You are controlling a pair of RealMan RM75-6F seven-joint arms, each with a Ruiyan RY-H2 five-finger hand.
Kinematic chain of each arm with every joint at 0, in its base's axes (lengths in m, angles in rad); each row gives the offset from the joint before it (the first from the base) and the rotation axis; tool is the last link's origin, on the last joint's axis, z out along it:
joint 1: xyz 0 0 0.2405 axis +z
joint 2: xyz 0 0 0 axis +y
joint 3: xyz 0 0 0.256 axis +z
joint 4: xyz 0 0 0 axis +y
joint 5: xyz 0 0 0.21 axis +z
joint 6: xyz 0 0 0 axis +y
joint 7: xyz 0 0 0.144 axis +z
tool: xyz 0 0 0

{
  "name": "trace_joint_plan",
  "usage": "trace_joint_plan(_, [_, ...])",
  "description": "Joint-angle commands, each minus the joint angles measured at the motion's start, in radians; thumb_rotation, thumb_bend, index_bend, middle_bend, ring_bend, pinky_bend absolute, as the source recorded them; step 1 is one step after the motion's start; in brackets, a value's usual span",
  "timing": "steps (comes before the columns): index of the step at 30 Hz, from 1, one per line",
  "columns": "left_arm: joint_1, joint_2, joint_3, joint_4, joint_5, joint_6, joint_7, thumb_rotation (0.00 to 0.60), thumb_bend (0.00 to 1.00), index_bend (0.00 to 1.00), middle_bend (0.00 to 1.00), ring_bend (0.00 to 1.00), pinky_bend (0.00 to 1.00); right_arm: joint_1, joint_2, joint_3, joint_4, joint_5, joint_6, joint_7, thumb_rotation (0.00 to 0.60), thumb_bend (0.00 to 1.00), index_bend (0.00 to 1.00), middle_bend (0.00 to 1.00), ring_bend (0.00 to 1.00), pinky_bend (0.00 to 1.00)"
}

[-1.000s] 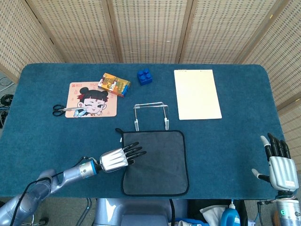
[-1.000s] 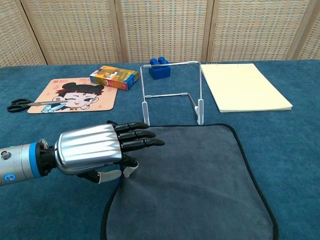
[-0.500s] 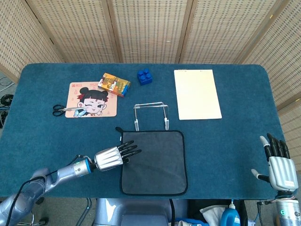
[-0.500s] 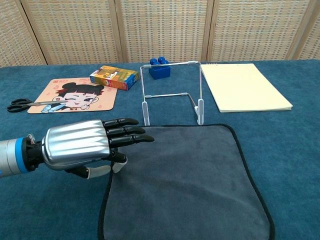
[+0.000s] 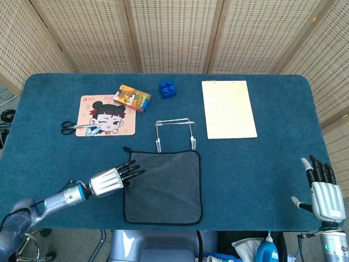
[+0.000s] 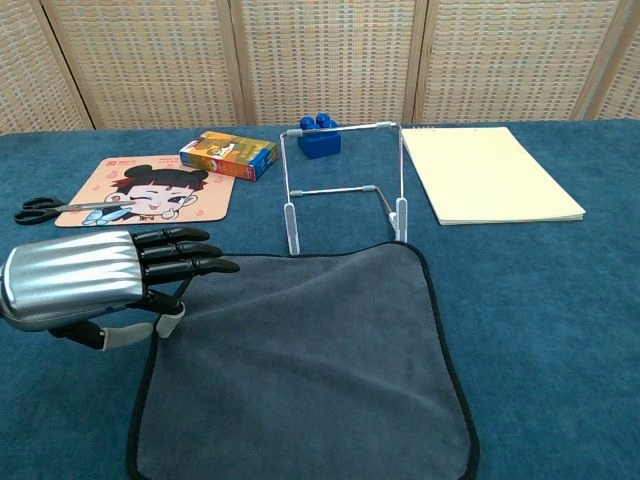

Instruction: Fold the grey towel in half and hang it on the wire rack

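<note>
I had the left hand [image 5: 112, 180] at the left edge of the grey towel [image 5: 163, 186], fingers [image 6: 188, 251] stretched over the hem and the thumb tucked beneath — whether it actually pinched the cloth, I could not tell. The towel lay flat and unfolded near the front edge of the table [image 5: 272, 164], its far hem just in front of the feet of the wire rack [image 5: 174, 132], which stood upright and bare. My right hand [image 5: 326, 192] sat at the front right corner, well apart from the towel, released with fingers straight and holding nothing. Toward the back left lay a cartoon mat [image 5: 107, 115] with scissors [image 5: 73, 126] at its left side, a colourful box [image 5: 132, 97] and a blue block [image 5: 167, 88] — a notepad [image 5: 228, 108] lay back right.
</note>
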Motion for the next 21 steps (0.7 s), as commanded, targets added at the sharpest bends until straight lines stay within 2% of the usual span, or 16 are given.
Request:
trace_joint_plan(1, [0.010, 0.011, -0.002, 0.006, -0.004, 0.018, -0.011, 0.600, 0.50, 0.79, 0.00, 0.00, 0.00, 0.001, -0.001, 0.000, -0.001, 0.000, 0.000, -0.004, 0.600, 0.00, 0.00, 0.00, 0.00, 0.00])
trace_joint_plan(8, [0.037, 0.056, 0.017, 0.019, 0.011, 0.060, -0.023, 0.600, 0.50, 0.79, 0.00, 0.00, 0.00, 0.002, -0.002, 0.000, -0.002, 0.003, -0.004, -0.007, 0.600, 0.00, 0.00, 0.00, 0.00, 0.00])
trace_joint_plan(18, [0.137, 0.148, 0.033, 0.019, -0.019, 0.078, -0.114, 0.600, 0.50, 0.78, 0.00, 0.00, 0.00, 0.002, -0.003, 0.002, 0.000, 0.008, -0.005, -0.006, 0.600, 0.00, 0.00, 0.00, 0.00, 0.00])
trace_joint_plan(21, [0.153, 0.168, 0.042, 0.034, -0.008, 0.096, -0.099, 0.600, 0.50, 0.77, 0.00, 0.00, 0.00, 0.003, -0.005, 0.000, 0.000, 0.009, -0.008, -0.013, 0.600, 0.00, 0.00, 0.00, 0.00, 0.00])
